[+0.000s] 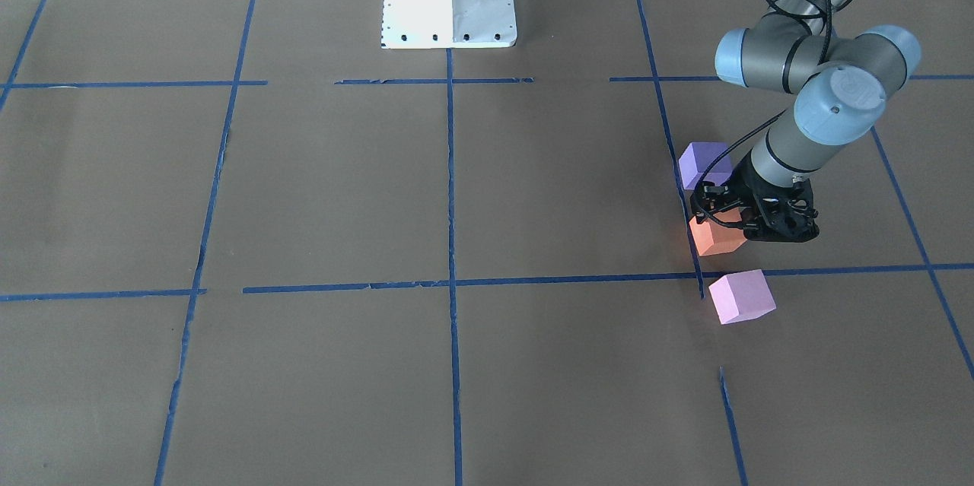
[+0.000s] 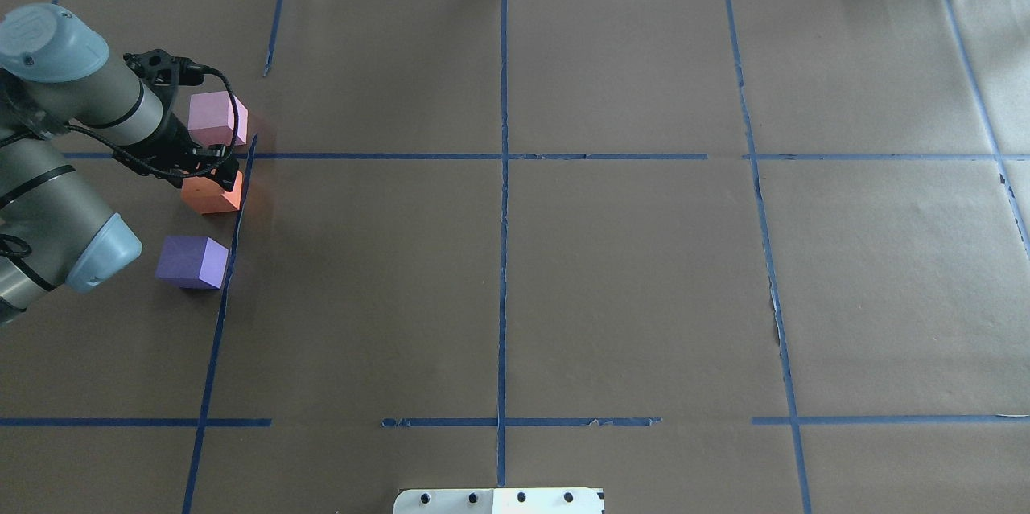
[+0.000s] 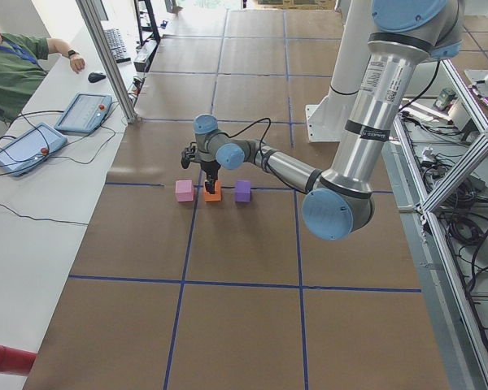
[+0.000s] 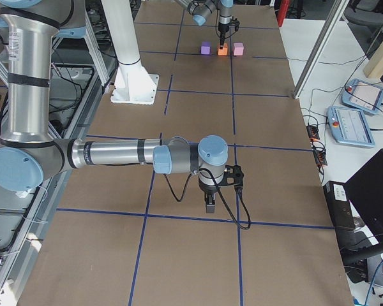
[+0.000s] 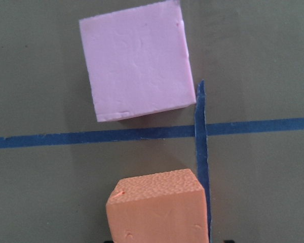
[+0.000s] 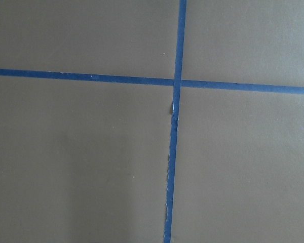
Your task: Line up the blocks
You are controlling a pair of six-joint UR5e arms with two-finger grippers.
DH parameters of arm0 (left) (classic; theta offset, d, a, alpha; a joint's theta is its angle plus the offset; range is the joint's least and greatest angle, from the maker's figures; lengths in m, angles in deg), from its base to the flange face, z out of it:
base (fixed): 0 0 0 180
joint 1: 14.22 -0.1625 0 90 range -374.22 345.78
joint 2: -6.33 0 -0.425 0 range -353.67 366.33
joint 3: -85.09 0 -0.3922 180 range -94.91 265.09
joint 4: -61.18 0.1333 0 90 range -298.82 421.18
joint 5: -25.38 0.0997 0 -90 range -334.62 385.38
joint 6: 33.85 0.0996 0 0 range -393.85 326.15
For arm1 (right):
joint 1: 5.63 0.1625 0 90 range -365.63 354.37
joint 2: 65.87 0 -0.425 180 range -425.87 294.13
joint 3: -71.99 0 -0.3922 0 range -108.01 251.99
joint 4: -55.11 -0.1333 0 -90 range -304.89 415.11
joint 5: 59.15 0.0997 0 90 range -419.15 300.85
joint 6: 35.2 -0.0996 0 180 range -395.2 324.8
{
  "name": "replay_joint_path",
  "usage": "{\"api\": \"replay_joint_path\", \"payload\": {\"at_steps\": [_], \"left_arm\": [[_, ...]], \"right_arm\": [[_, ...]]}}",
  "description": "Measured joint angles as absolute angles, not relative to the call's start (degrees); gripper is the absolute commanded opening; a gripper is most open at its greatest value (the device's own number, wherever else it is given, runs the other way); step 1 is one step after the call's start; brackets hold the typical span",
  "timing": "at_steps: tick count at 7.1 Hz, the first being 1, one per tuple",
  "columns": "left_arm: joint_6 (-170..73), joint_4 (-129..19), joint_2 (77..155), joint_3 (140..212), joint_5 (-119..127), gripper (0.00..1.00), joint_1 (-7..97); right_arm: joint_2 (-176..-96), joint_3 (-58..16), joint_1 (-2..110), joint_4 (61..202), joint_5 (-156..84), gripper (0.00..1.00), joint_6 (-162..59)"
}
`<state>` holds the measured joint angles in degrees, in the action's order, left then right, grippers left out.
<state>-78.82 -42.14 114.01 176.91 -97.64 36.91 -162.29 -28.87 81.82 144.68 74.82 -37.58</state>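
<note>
Three cubes lie in a row along a blue tape line. The violet-purple block (image 1: 704, 163) (image 2: 191, 261) is nearest the robot, the orange block (image 1: 717, 240) (image 2: 209, 196) is in the middle, and the pale pink block (image 1: 742, 296) (image 2: 216, 118) is farthest. My left gripper (image 1: 723, 221) (image 2: 216, 176) points down and is opening just above the orange block (image 5: 157, 207). The pink block (image 5: 137, 61) lies just beyond it. My right gripper (image 4: 209, 204) hangs over a tape crossing far from the blocks. I cannot tell whether it is open or shut.
The white robot base plate (image 1: 449, 7) (image 2: 499, 500) stands at mid-table on the robot's side. Blue tape lines (image 2: 503, 156) grid the brown table cover. An operator (image 3: 8, 65) sits at a side table with control tablets (image 3: 24, 146) beyond the blocks' end.
</note>
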Motion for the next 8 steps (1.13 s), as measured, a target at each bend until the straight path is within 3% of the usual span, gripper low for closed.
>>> {"api": "replay_joint_path", "payload": {"at_steps": [3,8], "left_arm": [[-73.8,-41.0,112.3,178.0,-97.8,0.99,42.6],[-29.2,-36.4,100.8,176.9,-97.7,1.00,66.7]], "right_arm": [[-162.3,-28.9,81.8,144.7,74.8,1.00,-37.6],[-162.3,-28.9,81.8,144.7,74.8,1.00,-37.6]]}}
